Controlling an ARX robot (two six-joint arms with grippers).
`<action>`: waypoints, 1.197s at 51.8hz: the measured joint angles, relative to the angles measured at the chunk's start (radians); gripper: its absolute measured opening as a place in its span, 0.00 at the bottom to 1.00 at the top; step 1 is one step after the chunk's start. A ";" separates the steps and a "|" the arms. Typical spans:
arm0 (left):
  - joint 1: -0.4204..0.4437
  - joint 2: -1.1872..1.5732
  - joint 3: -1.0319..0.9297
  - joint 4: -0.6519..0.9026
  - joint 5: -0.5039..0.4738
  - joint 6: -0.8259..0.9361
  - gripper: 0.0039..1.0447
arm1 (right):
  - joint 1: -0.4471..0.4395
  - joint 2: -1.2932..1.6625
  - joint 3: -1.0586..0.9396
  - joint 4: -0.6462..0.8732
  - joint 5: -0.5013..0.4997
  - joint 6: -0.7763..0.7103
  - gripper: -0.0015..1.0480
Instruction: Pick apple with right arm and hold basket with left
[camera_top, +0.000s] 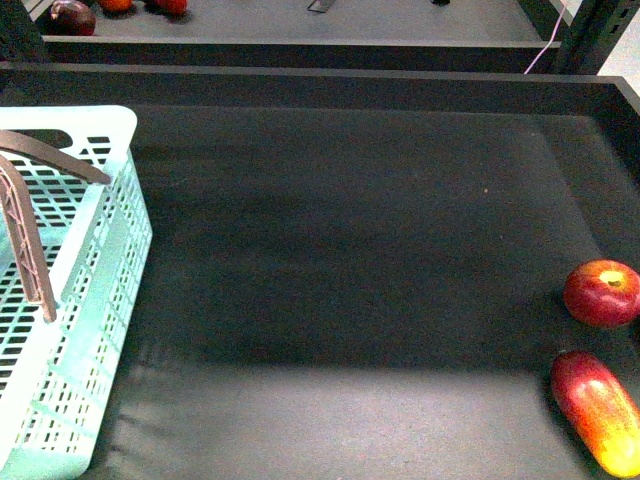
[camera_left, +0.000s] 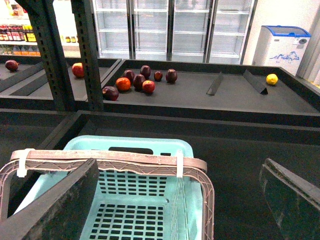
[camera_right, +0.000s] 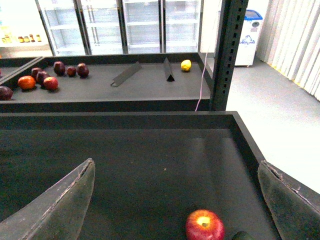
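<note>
My left hand (camera_left: 180, 162) hangs spread over the handle (camera_left: 110, 159) of the basket (camera_left: 130, 145), poised to steady it. My right hand (camera_right: 176, 165), also released, faces the apple (camera_top: 602, 293), well right of the basket across the counter (camera_top: 350, 250).

The basket (camera_top: 118, 205) is sitting at the far left of the shelf tray (camera_top: 350, 250); the apple (camera_top: 602, 293) is lying well apart at the far right, with a mango-like fruit (camera_top: 597, 412) lying just before it.
</note>
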 joint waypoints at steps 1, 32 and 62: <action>0.000 0.000 0.000 0.000 0.000 0.000 0.94 | 0.000 0.000 0.000 0.000 0.000 0.000 0.92; 0.000 0.000 0.000 0.000 0.000 0.000 0.94 | 0.000 0.000 0.000 0.000 0.000 0.000 0.92; 0.161 0.943 0.346 0.203 0.182 -0.874 0.94 | 0.000 0.000 0.000 0.000 0.000 0.000 0.92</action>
